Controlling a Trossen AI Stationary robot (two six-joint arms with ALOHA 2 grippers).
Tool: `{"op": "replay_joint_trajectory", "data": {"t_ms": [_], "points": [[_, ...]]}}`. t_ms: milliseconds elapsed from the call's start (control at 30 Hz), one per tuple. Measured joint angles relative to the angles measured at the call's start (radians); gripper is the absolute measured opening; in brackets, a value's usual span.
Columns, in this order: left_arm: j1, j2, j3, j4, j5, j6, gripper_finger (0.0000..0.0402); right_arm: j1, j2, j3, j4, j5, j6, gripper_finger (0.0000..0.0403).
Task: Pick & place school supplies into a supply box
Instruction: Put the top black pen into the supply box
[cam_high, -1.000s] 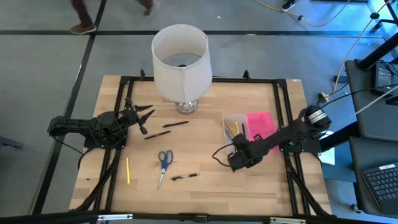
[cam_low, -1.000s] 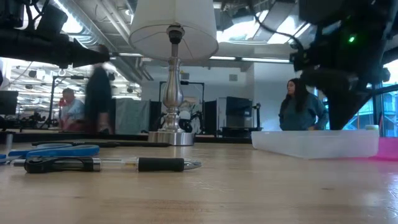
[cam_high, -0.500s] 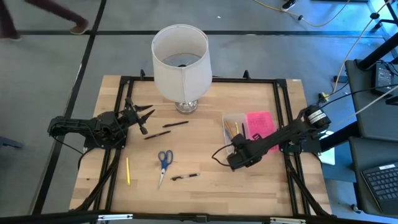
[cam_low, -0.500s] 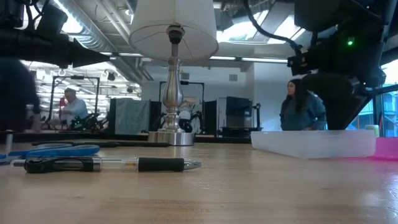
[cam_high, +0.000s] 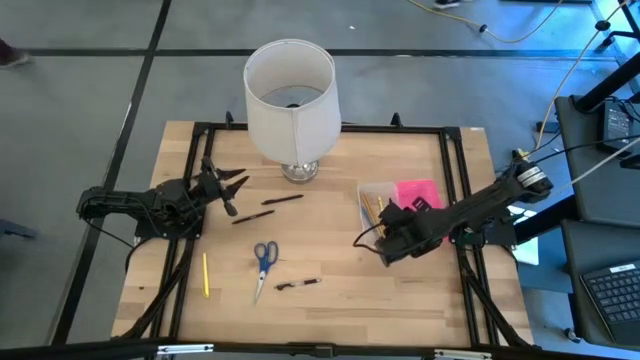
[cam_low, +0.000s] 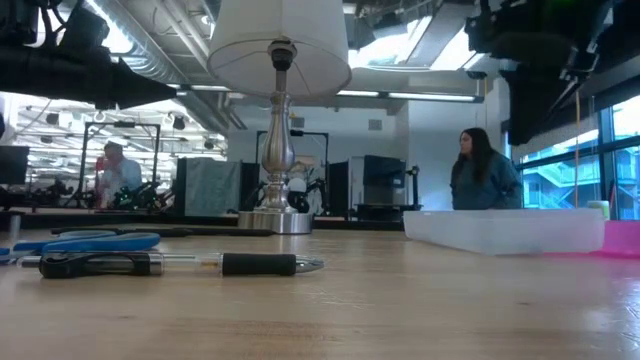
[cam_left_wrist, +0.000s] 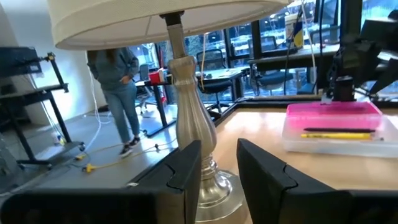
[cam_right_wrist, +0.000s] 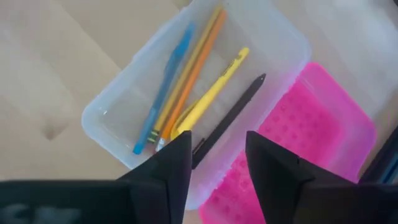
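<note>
The supply box (cam_right_wrist: 186, 93), a clear tray, rests on the table's right side with its pink lid (cam_right_wrist: 298, 149) beside it. In it lie a blue pen (cam_right_wrist: 165, 87), orange and yellow pencils (cam_right_wrist: 205, 93) and a dark pen (cam_right_wrist: 233, 112). My right gripper (cam_right_wrist: 217, 162) hangs open above the box (cam_high: 377, 205), touching nothing. On the bare wood lie blue-handled scissors (cam_high: 264, 258), a yellow pencil (cam_high: 206, 275) and three dark pens (cam_high: 283, 200) (cam_high: 253, 215) (cam_high: 298, 284). My left gripper (cam_high: 235, 192) waits open at the table's left, pointing level toward the lamp.
A white lamp (cam_high: 290, 90) stands at the far middle, its metal base (cam_high: 300, 170) on the wood. A black frame (cam_high: 455, 170) runs along the table's edges. People show in the room beyond the table (cam_low: 485, 165). Bare wood (cam_high: 340, 290) lies between the scissors and the box.
My right gripper has risen from just over the supply box and drawn a little toward the table's right edge; in the low view its arm has climbed almost out of the picture. The box and the loose supplies have stayed where they were.
</note>
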Motion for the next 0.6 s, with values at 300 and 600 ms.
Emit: {"op": "replay_joint_trajectory", "data": {"t_ms": [300,600], "points": [[0.000,0.000,0.000,0.000,0.084,-0.082,0.0103,-0.076,-0.202,-0.206,0.314,0.012,-0.304,0.0155],[0.000,0.000,0.000,0.005,0.291,-0.169,0.0149,-0.199,-0.413,-0.404,0.763,-0.031,-0.733,0.0155]]}}
